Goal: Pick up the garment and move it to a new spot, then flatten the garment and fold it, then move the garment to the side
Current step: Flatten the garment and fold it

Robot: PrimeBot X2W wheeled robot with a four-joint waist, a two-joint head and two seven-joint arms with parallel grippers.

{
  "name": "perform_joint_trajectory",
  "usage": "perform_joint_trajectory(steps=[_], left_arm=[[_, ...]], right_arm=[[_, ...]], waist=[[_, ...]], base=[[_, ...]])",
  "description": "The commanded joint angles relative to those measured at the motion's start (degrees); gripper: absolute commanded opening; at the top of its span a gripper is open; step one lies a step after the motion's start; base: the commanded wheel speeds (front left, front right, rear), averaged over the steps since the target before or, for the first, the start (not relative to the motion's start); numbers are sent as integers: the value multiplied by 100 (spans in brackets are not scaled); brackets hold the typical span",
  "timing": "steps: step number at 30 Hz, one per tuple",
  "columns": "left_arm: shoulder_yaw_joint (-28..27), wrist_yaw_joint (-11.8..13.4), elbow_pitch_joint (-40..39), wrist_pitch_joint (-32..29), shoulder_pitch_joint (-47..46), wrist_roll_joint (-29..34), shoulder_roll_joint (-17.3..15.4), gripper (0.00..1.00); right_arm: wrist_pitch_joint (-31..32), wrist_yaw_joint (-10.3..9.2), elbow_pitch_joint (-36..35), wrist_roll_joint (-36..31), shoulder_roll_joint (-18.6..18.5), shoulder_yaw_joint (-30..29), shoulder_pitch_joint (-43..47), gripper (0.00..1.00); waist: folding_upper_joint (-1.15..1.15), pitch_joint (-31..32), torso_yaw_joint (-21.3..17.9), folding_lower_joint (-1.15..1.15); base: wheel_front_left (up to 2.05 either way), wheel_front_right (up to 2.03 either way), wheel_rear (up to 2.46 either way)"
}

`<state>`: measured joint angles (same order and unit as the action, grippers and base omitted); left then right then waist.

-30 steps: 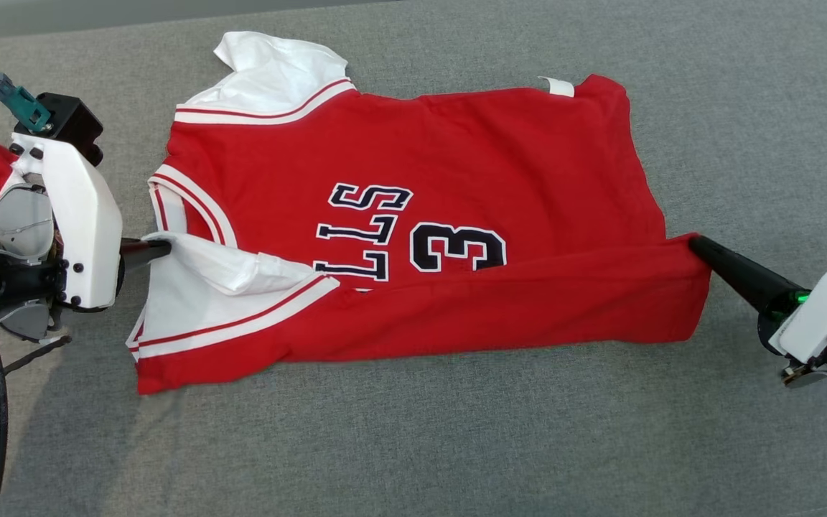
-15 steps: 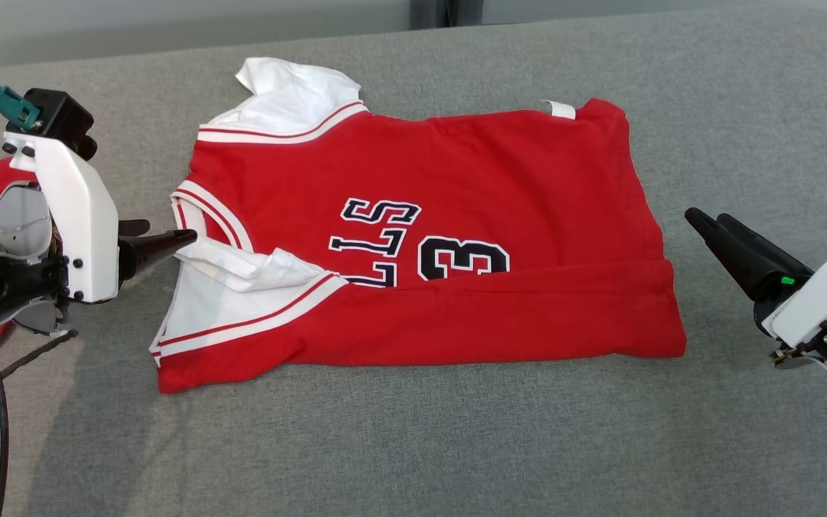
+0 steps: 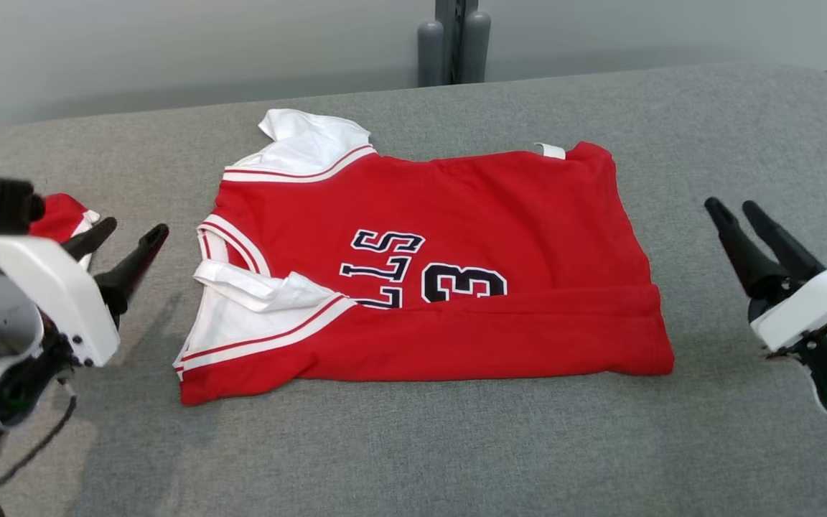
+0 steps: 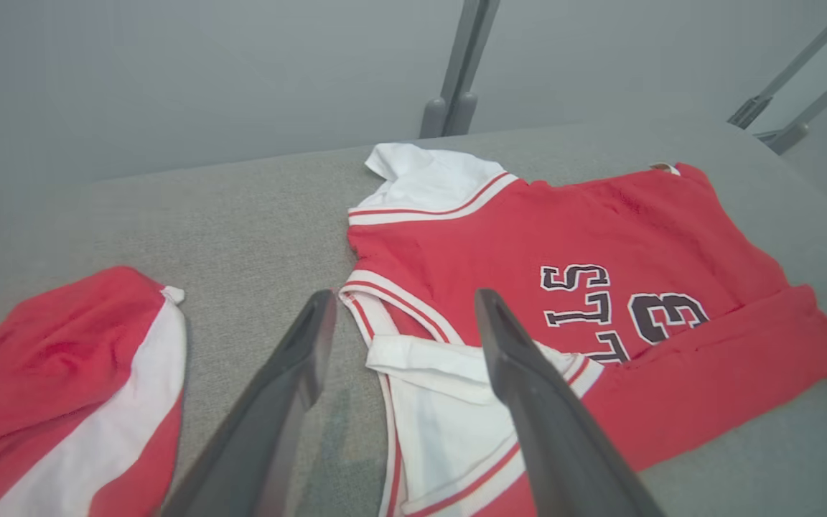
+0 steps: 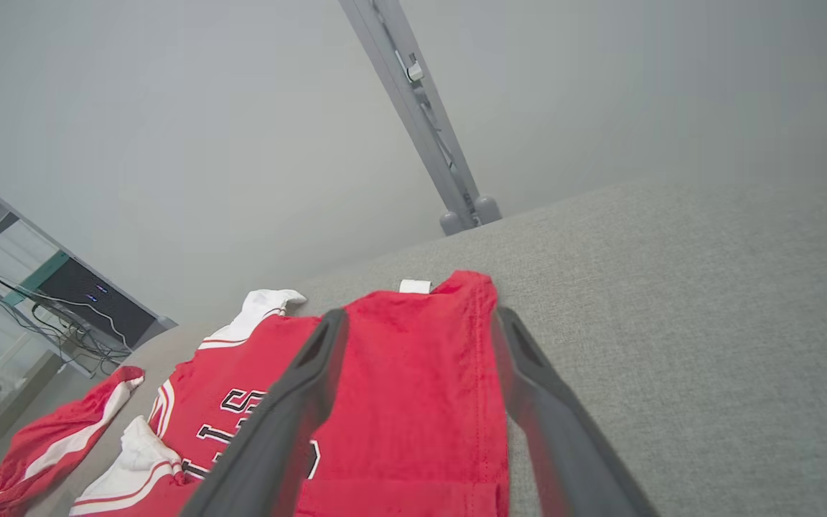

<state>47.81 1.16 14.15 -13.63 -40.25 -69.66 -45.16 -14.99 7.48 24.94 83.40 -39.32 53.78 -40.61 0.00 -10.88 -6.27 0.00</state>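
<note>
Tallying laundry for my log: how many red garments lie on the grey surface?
2. The numbered jersey lies partly folded centrally; a second red-and-white garment lies crumpled apart from it, to the robot's left. Others may lie outside the frames.

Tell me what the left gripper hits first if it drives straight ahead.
The left gripper would likely first meet the neck edge of the red jersey; height is unclear, so it may skim over.

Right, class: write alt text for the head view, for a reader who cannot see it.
A red jersey with white trim lies partly folded on a grey cushion, its near edge folded over part of the lettering. The left gripper and right gripper hover open at either side, touching nothing. Another red garment lies beyond the left gripper.
</note>
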Motion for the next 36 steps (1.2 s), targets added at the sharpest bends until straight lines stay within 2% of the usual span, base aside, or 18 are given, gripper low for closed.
perform_joint_trajectory(steps=[1, 5, 9, 12, 16, 19, 23, 27, 36], left_arm=[[-41, 123, -61, 253, 201, 92, -22, 100], [-232, 524, -352, 1245, 720, 303, -16, 100], [-435, 945, -586, 2204, 1294, 412, 127, 100], [-610, 1278, -759, 2715, 1732, 523, 261, 100], [-728, 1576, -813, 2853, 2038, 927, 428, 100], [-935, 1754, -809, 2880, 2278, 1182, 622, 100], [-1304, 1766, -792, 2882, 2728, 1461, 953, 100], [-1414, 1702, -664, 2883, 2927, 1568, 1149, 100], [-1091, 1390, 322, 2661, 2692, 1611, 1559, 100]], right_arm=[[-28, 4, 11, -247, 113, -235, 181, 100], [-27, 4, 13, -1276, 438, -1190, 776, 100], [-28, 4, -141, -2208, 794, -2197, 1376, 100], [-27, 4, -358, -2911, 1213, -2997, 1988, 100], [-23, 4, -414, -3330, 1518, -3453, 2481, 100], [-10, 4, -337, -3460, 1760, -3564, 2710, 100], [198, 5, -116, -3513, 1934, -3562, 2825, 100], [390, 4, 82, -3519, 2023, -3559, 2791, 100], [1178, 4, 623, -3224, 2205, -3338, 2516, 100]], waist=[[0, 38, 29, 0], [0, 89, 82, 0], [0, 141, 110, 0], [0, 176, 144, 0], [0, 188, 163, 0], [0, 185, 149, 0], [0, 166, 122, 0], [0, 167, 121, 0], [0, 201, 196, 0]], base=[[0, 0, 0], [0, 0, 0], [0, 0, 0], [0, 0, 0], [0, 0, 0], [0, 0, 0], [0, 0, 0], [0, 0, 0], [0, 0, 0]])
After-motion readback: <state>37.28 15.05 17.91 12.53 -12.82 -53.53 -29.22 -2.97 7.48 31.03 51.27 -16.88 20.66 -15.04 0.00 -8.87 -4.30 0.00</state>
